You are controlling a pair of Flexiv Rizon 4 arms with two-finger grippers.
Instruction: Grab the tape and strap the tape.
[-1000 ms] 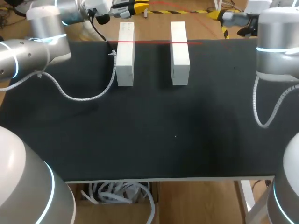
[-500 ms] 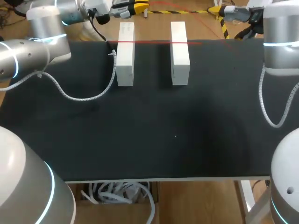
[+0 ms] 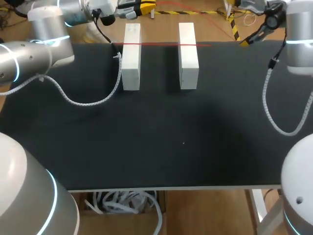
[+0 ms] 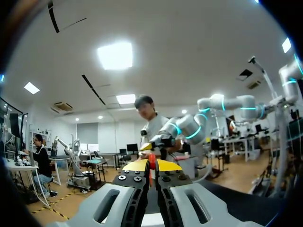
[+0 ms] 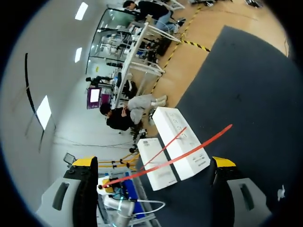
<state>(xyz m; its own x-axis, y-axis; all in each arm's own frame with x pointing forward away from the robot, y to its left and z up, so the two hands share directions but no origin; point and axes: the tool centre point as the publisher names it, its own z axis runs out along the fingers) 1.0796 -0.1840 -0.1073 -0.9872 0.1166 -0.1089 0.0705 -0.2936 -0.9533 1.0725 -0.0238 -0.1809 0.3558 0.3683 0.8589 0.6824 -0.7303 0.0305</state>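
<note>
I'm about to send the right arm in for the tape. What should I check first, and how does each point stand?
1. Left gripper shut on the red tape: ok.
2. Tape lies across the left-hand white block and the right-hand white block: ok.
3. Right gripper open: ok.
4. Tape runs between the right gripper's fingers: ok.
5. Right fingers touching the tape: not ok.
6. Tape's free end secured: cannot tell.

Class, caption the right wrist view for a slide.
Open right gripper faces red tape across two white blocks on black table.
</note>
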